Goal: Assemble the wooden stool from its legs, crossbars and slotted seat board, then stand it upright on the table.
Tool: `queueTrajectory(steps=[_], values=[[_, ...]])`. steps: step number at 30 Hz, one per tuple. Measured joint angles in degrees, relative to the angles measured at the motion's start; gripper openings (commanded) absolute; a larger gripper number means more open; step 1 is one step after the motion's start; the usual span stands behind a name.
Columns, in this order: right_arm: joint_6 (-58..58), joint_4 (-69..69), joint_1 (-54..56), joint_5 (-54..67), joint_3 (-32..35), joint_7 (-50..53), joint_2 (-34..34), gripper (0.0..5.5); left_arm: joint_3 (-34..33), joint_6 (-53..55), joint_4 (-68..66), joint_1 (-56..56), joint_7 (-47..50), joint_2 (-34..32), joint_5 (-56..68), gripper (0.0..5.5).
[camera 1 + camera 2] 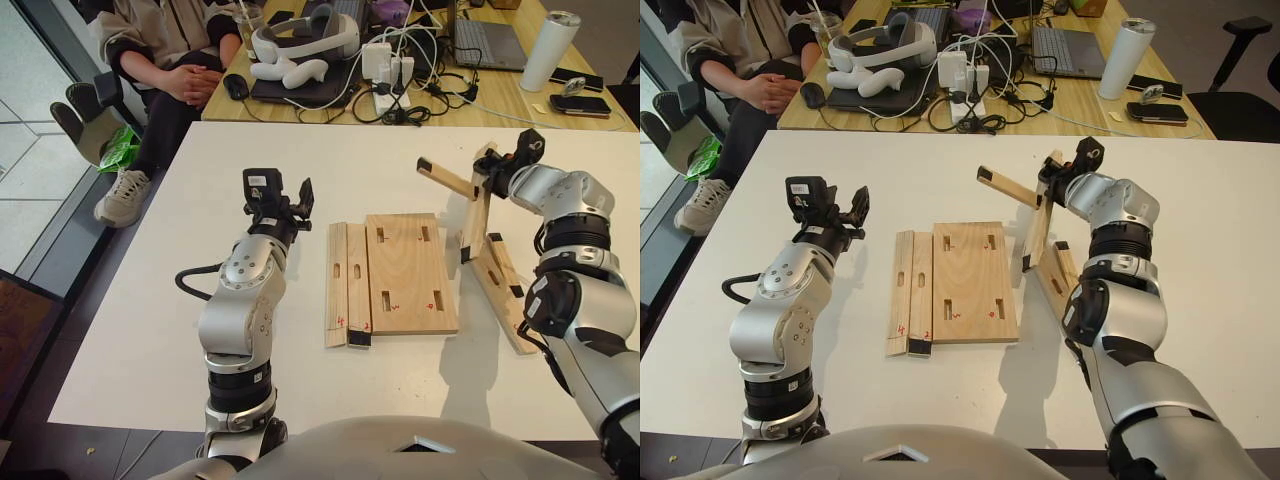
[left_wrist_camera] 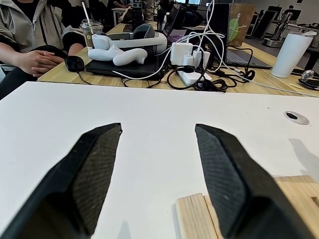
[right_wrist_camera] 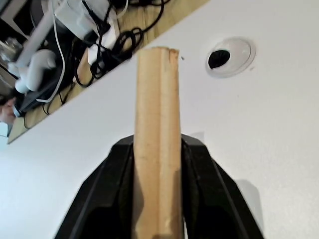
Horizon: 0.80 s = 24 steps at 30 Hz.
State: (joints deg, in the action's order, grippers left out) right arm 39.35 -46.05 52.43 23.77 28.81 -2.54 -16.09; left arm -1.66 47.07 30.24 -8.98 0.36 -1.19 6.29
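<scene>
Left eye view, white table (image 1: 200, 210), cluttered desk (image 1: 500, 95) behind; left pincer (image 2: 157, 130) apart, right pincer (image 3: 157, 147) clamping leg (image 1: 478, 212)

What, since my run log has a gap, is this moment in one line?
left claw: open | right claw: shut on leg frame, leaning low | seat board: flat on table | two strips: beside it

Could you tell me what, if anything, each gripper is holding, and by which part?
The right gripper grips a leg near its upper end, a crossbar jutting from the leg; the left gripper is open and empty.
</scene>
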Motion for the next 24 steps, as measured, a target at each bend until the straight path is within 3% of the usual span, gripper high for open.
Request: queueTrajectory(steps=[4,12,14,20,24], values=[[-9.56,10.72,-2.71,3.76,4.0,1.01,2.93,1.02,0.16,-0.32,-0.18,-0.01,0.0,0.0,0.0,2.75],[-18.15,28.48,-11.99,15.13,5.91,-0.01,16.39,1.02,2.11,-0.51,-2.26,-1.66,-1.23,-0.14,0.09,2.75],[-19.68,28.76,-11.96,18.36,6.3,-2.32,18.14,1.02,2.62,-0.41,-2.45,-2.31,-2.36,0.06,1.25,2.75],[-22.95,25.62,-10.03,20.52,4.13,-7.55,19.58,1.02,5.88,1.21,-1.56,-4.86,-9.06,-0.44,6.92,3.52],[-24.49,24.34,-7.36,20.95,2.27,-9.62,20.0,1.02,9.82,3.99,-0.86,-7.67,-11.74,-1.11,9.02,3.52]])
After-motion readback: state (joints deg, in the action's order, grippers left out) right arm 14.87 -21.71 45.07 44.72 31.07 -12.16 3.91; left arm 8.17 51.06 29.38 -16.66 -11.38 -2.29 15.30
